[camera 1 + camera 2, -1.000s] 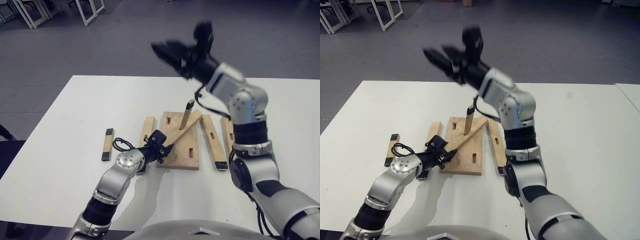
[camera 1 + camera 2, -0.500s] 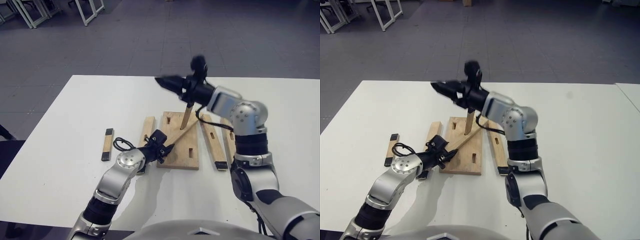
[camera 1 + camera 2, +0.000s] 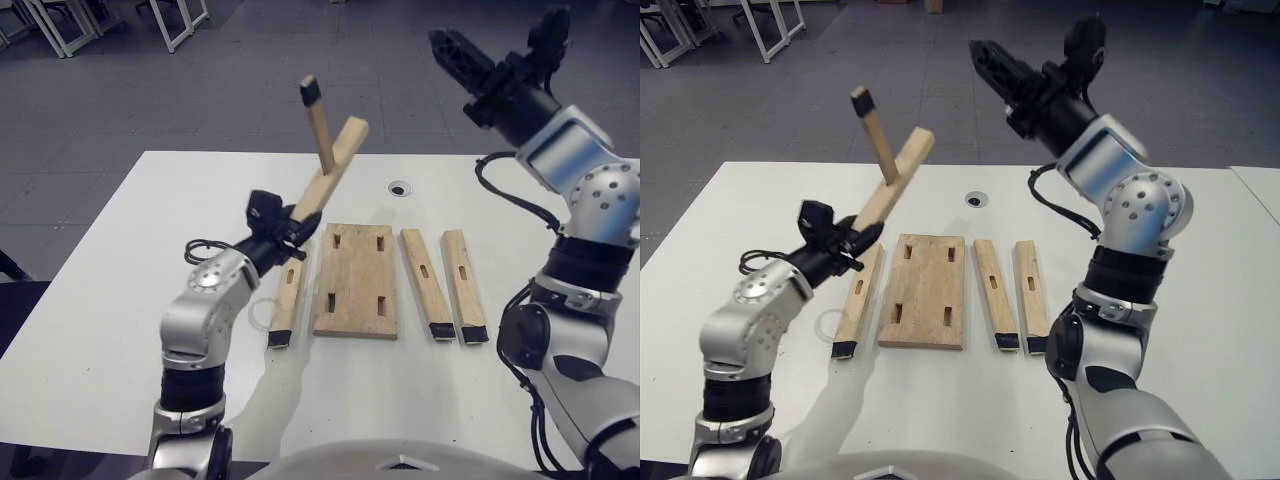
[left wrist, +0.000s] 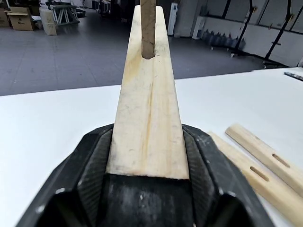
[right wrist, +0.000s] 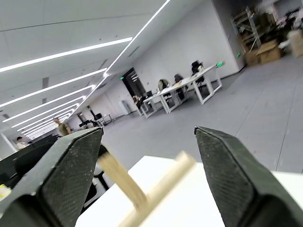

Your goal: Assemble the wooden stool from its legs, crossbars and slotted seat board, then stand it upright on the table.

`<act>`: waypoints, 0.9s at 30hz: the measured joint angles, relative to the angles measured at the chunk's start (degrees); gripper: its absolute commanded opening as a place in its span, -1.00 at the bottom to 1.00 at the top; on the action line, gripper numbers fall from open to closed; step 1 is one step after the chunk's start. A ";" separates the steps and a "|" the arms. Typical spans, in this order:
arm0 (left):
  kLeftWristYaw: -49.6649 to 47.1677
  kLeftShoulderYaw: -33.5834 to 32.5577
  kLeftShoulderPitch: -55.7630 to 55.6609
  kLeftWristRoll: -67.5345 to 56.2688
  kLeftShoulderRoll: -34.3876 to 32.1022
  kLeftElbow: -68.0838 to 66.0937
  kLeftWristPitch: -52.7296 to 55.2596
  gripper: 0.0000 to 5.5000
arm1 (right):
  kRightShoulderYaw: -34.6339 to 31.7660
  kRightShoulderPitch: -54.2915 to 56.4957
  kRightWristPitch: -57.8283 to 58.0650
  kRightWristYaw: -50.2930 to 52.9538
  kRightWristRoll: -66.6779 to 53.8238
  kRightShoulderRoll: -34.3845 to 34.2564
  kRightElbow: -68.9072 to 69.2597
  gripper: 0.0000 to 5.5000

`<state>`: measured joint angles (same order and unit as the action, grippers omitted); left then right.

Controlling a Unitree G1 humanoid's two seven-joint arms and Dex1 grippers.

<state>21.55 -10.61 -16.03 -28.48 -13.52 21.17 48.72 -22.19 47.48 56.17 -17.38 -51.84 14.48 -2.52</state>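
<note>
My left gripper (image 3: pixel 272 232) is shut on the lower end of a wooden leg (image 3: pixel 332 172), held slanting up above the table's left half. A thin crossbar (image 3: pixel 318 125) with a black tip stands in the leg's slot. In the left wrist view the leg (image 4: pixel 147 109) runs out from between the fingers (image 4: pixel 94 165). The slotted seat board (image 3: pixel 355 280) lies flat at the table's middle. One leg (image 3: pixel 288 300) lies to its left and two legs (image 3: pixel 418 285) (image 3: pixel 463 285) to its right. My right gripper (image 3: pixel 455 48) hangs open high above the table's far right, holding nothing.
A small round hole (image 3: pixel 400 187) sits in the white table (image 3: pixel 120 300) just beyond the seat board. Bare tabletop stretches along the left side and the front edge. Grey floor and white desk frames (image 3: pixel 60 25) lie beyond the far edge.
My left gripper lifted the leg with the crossbar off the seat board, up and to the left. My right gripper went from the crossbar's top up and away to the right.
</note>
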 measured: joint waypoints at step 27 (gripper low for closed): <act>-21.50 -4.92 -7.78 -72.07 -7.98 -4.83 16.93 -0.26 | -0.12 -4.77 23.52 -15.40 -21.11 0.11 -11.65 1.00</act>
<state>0.04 -15.53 -23.82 -100.55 -21.51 16.34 65.65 -22.31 42.71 79.68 -32.78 -72.94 14.59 -14.17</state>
